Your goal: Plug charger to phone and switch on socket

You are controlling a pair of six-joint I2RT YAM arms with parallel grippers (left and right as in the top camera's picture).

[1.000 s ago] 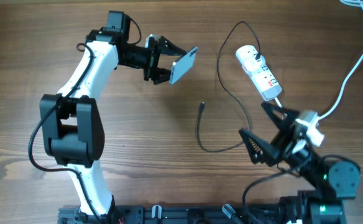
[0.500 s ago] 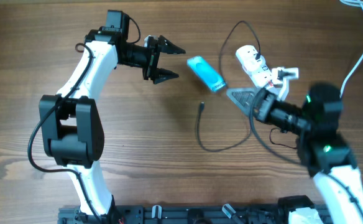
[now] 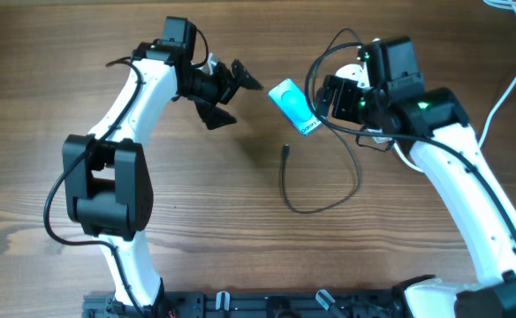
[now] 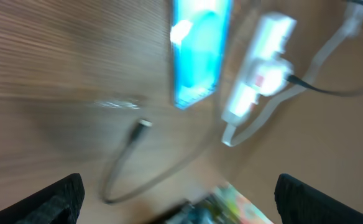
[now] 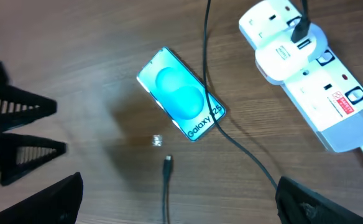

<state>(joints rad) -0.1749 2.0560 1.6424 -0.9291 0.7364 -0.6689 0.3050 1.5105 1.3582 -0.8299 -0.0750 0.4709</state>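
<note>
The phone (image 3: 293, 106) lies flat on the wooden table with its cyan screen up, also seen in the right wrist view (image 5: 181, 102) and, blurred, in the left wrist view (image 4: 197, 56). My left gripper (image 3: 231, 95) is open just left of the phone and holds nothing. My right gripper (image 3: 333, 102) hangs open above the table at the phone's right. The charger tip (image 5: 168, 163) lies free on the table near the phone. Its black cable (image 3: 315, 208) loops toward the socket (image 5: 318, 81), which the right arm mostly hides from overhead.
A white plug adapter (image 5: 290, 59) sits in the socket, with the charger lead running out of it. A thick white cord (image 3: 504, 84) runs off toward the table's far right corner. The left gripper's fingers (image 5: 20, 134) show at the left of the right wrist view.
The left gripper let go of the phone, which now lies on the table, and opened wider. The right arm swung from the front right up over the socket and phone.
</note>
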